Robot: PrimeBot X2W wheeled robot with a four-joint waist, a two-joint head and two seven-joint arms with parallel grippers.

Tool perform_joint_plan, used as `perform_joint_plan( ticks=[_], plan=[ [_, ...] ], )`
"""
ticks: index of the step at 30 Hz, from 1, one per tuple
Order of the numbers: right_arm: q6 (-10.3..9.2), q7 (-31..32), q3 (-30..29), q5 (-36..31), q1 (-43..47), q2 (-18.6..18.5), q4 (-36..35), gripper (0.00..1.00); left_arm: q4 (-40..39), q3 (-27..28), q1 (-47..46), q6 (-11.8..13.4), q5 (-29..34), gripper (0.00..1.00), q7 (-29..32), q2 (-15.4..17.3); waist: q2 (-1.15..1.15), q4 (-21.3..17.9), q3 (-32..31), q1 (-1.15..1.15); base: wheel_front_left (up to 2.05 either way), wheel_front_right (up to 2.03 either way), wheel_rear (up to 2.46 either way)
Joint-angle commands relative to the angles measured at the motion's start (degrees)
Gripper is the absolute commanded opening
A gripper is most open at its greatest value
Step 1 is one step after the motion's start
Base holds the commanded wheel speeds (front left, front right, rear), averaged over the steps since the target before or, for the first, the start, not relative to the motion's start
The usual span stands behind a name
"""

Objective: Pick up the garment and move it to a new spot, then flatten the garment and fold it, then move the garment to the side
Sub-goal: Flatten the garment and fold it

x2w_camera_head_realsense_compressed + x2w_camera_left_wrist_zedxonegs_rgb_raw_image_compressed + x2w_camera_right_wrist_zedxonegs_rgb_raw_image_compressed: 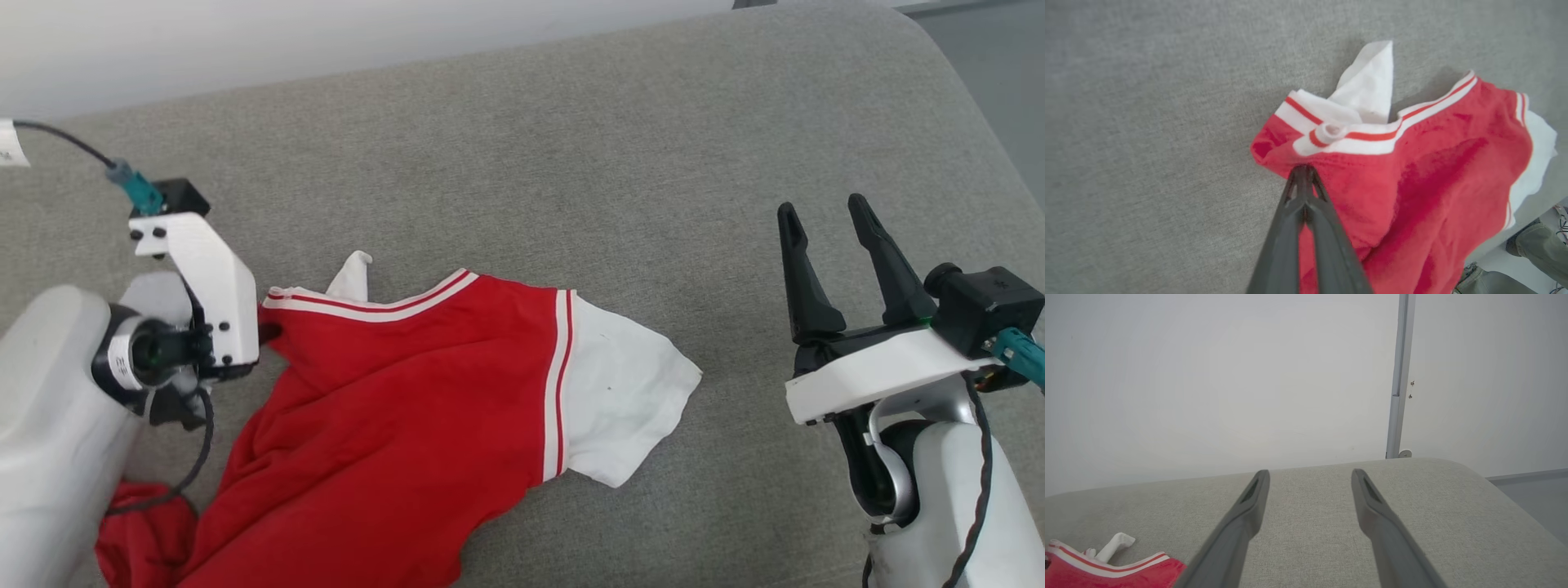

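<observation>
Where my left pincer (1302, 168) meets the garment (392, 384), its two dark fingers are pressed together on a pinch of red cloth just below the red-and-white striped neck trim. The left wrist view shows this plainly. In the head view those fingertips just show past the right edge of the white bracket (204, 278) on my wrist.

The garment lies rumpled on a grey cushion (571, 163), toward my left. One white sleeve is spread flat toward my right, and a small white fold pokes up behind the neckline. Its lower part is cut off by the bottom edge of the head view, and another red bunch is partly hidden behind my pale left forearm. I cannot tell which face of the shirt is up.

My right pincer (822, 204) hovers well apart from the garment, fingers spread wide with nothing between them. Its wrist view looks over the cushion to a pale wall with a thin upright pole (1398, 375).

At the lower right corner of the left wrist view, a person's legs (1535, 245) in olive trousers are cut off by the frame.
</observation>
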Motion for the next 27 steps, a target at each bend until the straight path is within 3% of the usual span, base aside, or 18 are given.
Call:
perform_joint_plan(
  ticks=[1,5,6,7,8,9,14,21,27],
  plan=[
    [0.00,-0.24,-0.09,0.35,-0.34,0.01,0.16,1.00,-0.57,0.19,-1.38,-0.40,0.27,0.00,0.01,0.16,0.00,0.29,-0.14,0.00,0.00,0.00,0.00],
    [0.00,-0.09,-0.36,0.23,-0.11,0.01,0.18,1.00,-1.86,0.75,-2.27,-0.61,-0.57,0.00,0.26,-0.15,0.00,0.85,-0.33,0.00,0.00,0.00,0.00],
    [0.00,-0.06,-0.46,0.25,-0.07,0.02,0.16,1.00,-2.22,0.88,-2.56,-0.49,-0.82,0.27,0.49,-0.17,0.00,0.96,-0.35,0.00,0.00,0.00,0.00],
    [0.00,-0.06,-0.46,0.25,-0.07,0.02,0.16,1.00,-2.22,0.88,-2.56,-0.49,-0.82,0.27,0.49,-0.17,0.00,0.96,-0.35,0.00,0.00,0.00,0.00],
    [0.00,0.03,-0.45,0.30,-0.08,0.02,0.13,1.00,-2.60,1.01,-2.80,-0.18,-0.98,0.74,0.79,-0.13,0.00,1.02,-0.33,0.00,0.00,0.00,0.00],
    [0.00,0.11,-0.41,0.39,-0.13,0.02,0.12,1.00,-2.90,0.76,-2.94,0.01,-0.72,1.00,1.33,0.23,0.00,1.02,-0.31,0.00,0.00,0.00,0.00],
    [0.00,0.32,-0.38,0.81,-0.66,0.01,-0.16,1.00,-4.31,0.42,-3.57,0.36,-0.35,1.00,1.94,0.39,0.00,0.93,0.29,0.00,0.00,0.00,0.00],
    [0.00,0.48,0.28,1.77,-1.88,0.02,-0.24,1.00,-2.56,-2.19,-3.68,-2.81,2.78,1.00,-0.11,1.19,0.00,-0.44,2.60,0.00,0.00,0.00,0.00],
    [0.00,0.30,1.04,2.05,-2.39,0.01,-0.25,1.00,3.64,-3.95,-3.58,-5.82,4.34,1.00,-3.30,-1.14,0.00,-1.30,3.88,0.00,0.00,0.00,0.00]
  ],
)
